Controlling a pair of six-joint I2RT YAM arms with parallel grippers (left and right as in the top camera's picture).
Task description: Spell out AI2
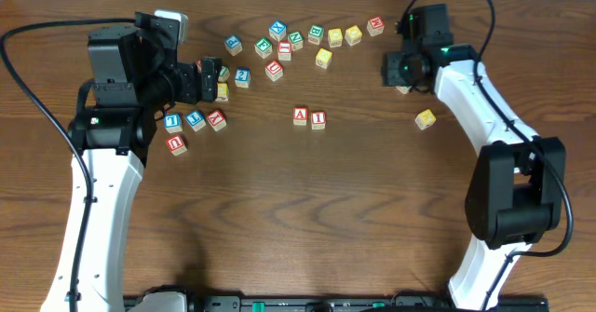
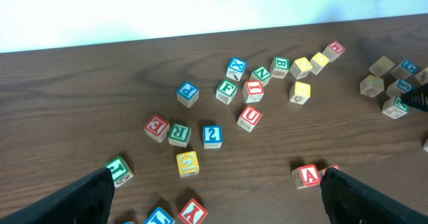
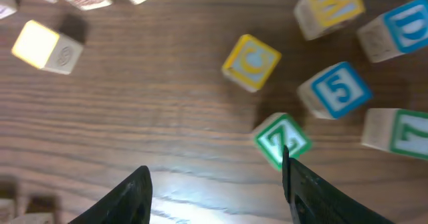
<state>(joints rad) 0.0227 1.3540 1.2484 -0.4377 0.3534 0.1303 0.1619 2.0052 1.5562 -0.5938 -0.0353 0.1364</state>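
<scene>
A red A block (image 1: 300,115) and a red I block (image 1: 318,119) sit side by side at the table's middle. In the left wrist view the A block (image 2: 307,176) lies by my right finger, and the I block (image 2: 332,169) is mostly hidden behind it. A blue 2 block (image 1: 242,76) lies in the cluster at the back left; it also shows in the left wrist view (image 2: 212,135). My left gripper (image 1: 210,77) (image 2: 217,200) is open and empty, just left of the 2 block. My right gripper (image 1: 403,73) (image 3: 214,184) is open and empty over blocks at the back right.
Several letter blocks (image 1: 279,42) are scattered along the back. Blue and red blocks (image 1: 194,119) lie near the left arm. A yellow block (image 1: 425,118) sits alone at the right. A green block (image 3: 281,140), a blue 5 (image 3: 334,89) and a yellow C (image 3: 251,61) lie under the right gripper.
</scene>
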